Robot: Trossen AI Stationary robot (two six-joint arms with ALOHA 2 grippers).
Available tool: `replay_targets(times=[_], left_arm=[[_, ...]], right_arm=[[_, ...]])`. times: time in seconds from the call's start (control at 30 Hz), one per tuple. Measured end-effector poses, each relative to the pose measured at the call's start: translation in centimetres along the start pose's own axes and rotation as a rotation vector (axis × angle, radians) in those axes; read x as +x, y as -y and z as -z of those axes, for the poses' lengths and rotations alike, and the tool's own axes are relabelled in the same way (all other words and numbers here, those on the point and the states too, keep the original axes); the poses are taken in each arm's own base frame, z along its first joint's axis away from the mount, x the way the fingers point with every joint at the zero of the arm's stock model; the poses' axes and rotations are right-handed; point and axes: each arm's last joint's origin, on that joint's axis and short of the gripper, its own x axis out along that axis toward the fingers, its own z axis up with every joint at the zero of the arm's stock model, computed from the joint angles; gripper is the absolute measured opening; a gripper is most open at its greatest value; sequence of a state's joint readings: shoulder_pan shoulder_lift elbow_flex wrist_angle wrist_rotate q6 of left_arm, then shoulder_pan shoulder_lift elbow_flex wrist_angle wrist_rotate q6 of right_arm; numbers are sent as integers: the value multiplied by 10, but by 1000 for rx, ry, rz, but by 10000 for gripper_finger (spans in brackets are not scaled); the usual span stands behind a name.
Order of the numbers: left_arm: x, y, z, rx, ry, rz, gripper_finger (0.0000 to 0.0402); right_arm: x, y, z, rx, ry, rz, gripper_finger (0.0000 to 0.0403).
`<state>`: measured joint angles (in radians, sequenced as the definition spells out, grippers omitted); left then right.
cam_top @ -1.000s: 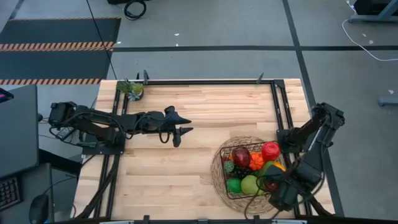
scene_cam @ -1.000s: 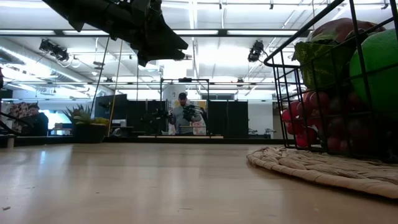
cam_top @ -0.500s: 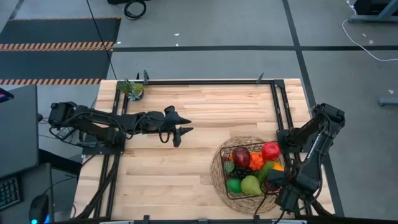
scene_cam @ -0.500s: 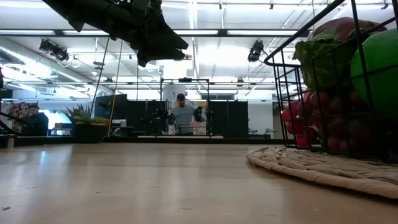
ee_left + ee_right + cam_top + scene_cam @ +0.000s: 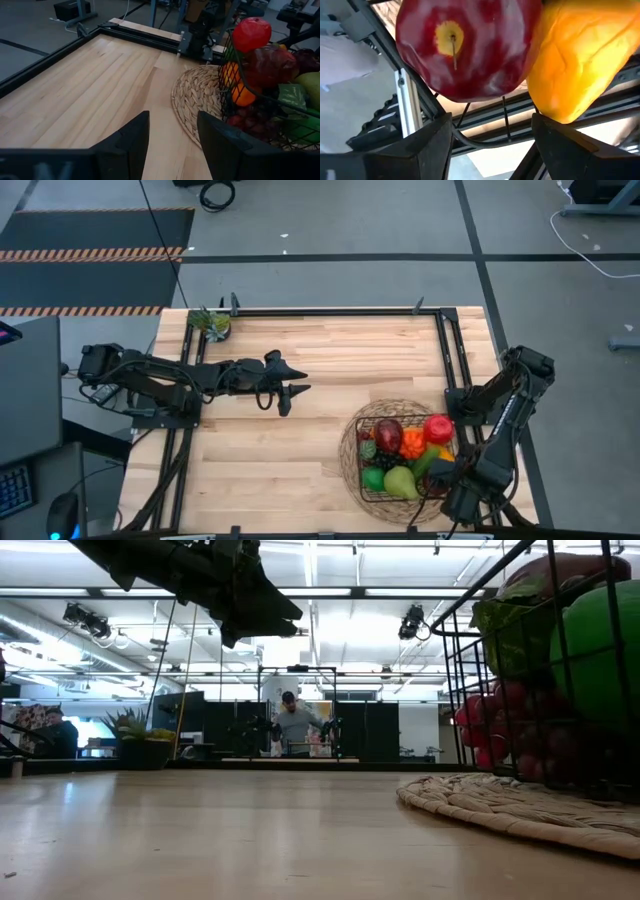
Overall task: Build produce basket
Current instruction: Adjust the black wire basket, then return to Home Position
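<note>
The black wire basket [image 5: 361,468] stands on a round woven mat [image 5: 350,430] at the table's near right, full of produce: a red apple [image 5: 437,428], an orange piece [image 5: 412,440], a green pear [image 5: 400,482] and dark grapes. My right gripper [image 5: 447,472] is at the basket's near right corner with its fingers apart. In the right wrist view [image 5: 490,120] basket wires run between them, with the apple [image 5: 465,45] just beyond. My left gripper [image 5: 293,380] is open and empty above the table's left middle. My right gripper is against the basket's wall at its near right corner. A thin wire [image 5: 505,122] of that wall crosses the gap between the two spread fingers. The fingers hide the place where they meet the wire, so I cannot tell the kind of hold.
A small potted plant [image 5: 212,323] stands at the far left corner. Black frame rails [image 5: 450,350] run along the table's edges. Bare wood lies between the left gripper and the mat [image 5: 195,95]. People stand in the room beyond [image 5: 293,725].
My right gripper has gone a little toward the table's near right corner. The basket has gone with it, sliding slightly toward the right edge on the mat. In the low view its wall now leans a little.
</note>
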<state>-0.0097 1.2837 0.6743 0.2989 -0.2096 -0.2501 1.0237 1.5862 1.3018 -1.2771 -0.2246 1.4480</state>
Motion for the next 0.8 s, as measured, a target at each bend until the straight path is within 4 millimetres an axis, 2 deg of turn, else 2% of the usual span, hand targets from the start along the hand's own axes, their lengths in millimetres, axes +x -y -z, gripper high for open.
replay_targets(times=[0.2, 0.43, 0.6, 0.8], left_arm=[[0, 0, 0, 1, 0, 0, 172], [0, 0, 0, 2, 0, 0, 172], [0, 0, 0, 0, 1, 0, 172], [0, 0, 0, 1, 2, 1, 172]], right_arm=[[-5, 1, 2, 22, -38, 8, 278], [-38, -3, 3, 76, 64, -33, 264], [-54, -2, -10, 132, 313, -46, 255], [-64, 7, -43, 121, 605, 31, 253]])
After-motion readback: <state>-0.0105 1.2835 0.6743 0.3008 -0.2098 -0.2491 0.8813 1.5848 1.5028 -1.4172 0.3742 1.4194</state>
